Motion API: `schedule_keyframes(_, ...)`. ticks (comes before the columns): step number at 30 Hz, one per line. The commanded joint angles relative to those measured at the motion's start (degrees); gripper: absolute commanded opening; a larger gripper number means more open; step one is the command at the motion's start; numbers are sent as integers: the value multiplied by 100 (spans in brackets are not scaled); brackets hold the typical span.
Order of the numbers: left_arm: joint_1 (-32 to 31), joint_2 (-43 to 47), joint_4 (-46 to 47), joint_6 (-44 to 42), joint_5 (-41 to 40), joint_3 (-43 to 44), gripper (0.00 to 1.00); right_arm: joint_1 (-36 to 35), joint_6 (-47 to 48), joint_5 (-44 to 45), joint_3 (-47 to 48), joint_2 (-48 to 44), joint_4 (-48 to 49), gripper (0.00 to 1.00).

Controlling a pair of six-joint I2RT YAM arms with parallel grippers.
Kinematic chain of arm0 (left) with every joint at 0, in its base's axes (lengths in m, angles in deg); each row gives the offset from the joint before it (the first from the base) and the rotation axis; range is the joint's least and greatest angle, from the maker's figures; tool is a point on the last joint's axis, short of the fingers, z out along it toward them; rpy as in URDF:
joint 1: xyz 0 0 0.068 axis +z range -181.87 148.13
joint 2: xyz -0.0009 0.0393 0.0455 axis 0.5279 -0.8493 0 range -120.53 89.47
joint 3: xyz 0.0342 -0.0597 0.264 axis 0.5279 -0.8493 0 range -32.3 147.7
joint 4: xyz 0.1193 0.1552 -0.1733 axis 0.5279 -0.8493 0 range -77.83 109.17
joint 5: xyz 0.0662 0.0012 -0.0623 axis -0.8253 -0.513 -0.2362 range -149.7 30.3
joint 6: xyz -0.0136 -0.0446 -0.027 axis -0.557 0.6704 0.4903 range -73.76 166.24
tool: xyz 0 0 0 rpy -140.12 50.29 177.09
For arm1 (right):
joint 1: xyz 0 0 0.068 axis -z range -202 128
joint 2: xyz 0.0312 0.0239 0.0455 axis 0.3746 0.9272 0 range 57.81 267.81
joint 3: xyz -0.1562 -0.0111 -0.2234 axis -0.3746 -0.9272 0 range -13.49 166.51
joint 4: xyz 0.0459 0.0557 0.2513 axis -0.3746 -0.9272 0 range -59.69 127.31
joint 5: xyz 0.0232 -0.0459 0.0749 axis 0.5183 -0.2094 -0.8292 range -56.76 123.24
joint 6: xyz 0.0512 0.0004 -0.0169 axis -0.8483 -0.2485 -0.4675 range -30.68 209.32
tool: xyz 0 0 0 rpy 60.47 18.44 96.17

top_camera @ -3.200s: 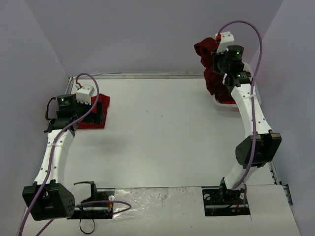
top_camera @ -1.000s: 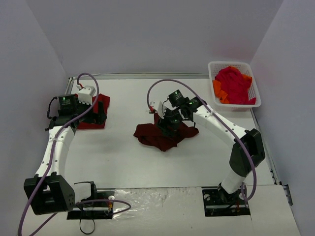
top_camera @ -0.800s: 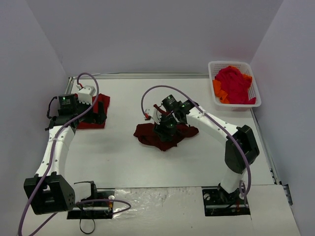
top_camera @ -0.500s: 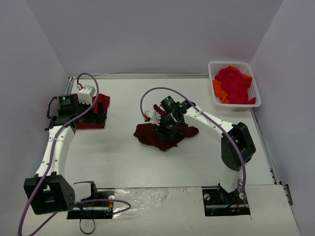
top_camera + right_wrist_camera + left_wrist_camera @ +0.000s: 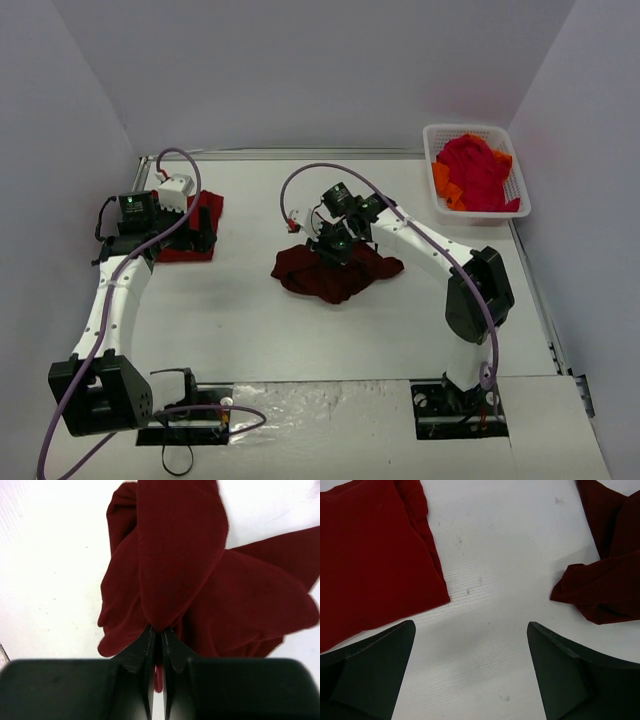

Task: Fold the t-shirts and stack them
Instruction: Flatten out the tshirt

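Crumpled maroon t-shirt (image 5: pixel 335 272) on counter (image 5: pixel 400 330)
12 o'clock fold pinched by right tool (image 5: pixel 159 635); left tool (image 5: pixel 470 670) gapes, empty.

A crumpled t-shirt (image 5: pixel 335 275) lies at the middle of the table (image 5: pixel 300 330). Well to its left, a folded t-shirt (image 5: pixel 206 214) lies near the left edge. In the far right corner, a basket (image 5: pixel 468 129) holds heaped t-shirts (image 5: pixel 475 175), perhaps two or three.
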State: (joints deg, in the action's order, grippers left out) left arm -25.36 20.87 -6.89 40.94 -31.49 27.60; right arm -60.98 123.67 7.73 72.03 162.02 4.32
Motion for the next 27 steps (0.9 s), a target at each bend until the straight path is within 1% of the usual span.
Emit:
schedule_keyframes(1,62,92,40,-24,36,233,94,22,-51,187,553,-523,-435,0)
schedule_keyframes(5,62,110,23,-24,36,250,94,22,-69,231,931,-831,-603,0)
schedule_keyframes(9,62,110,5,-50,-8,259,94,40,-69,599,1397,-928,-612,0)
schedule_keyframes(12,62,136,-30,-68,-52,250,94,276,-112,758,1915,-902,-507,0)
schedule_keyframes(13,62,162,-30,-76,-78,250,94,390,-156,898,2134,-884,-411,0)
schedule_keyframes(16,62,224,-48,-94,-96,242,94,987,-349,1267,2355,-832,37,0)
schedule_keyframes(17,62,241,-57,-103,-113,242,94,1320,-402,1382,2443,-814,247,0)
schedule_keyframes(20,70,294,-74,-103,-122,242,94,1805,-552,1839,2496,-691,460,0)
schedule_keyframes(21,70,303,-74,-111,-122,233,94,2111,-578,1883,2488,-673,521,0)
schedule_keyframes(24,79,294,-66,-103,-87,233,94,2508,-728,2234,2277,-673,679,0)
schedule_keyframes(27,70,233,-57,-85,-17,250,94,2667,-719,2454,1883,-778,794,0)
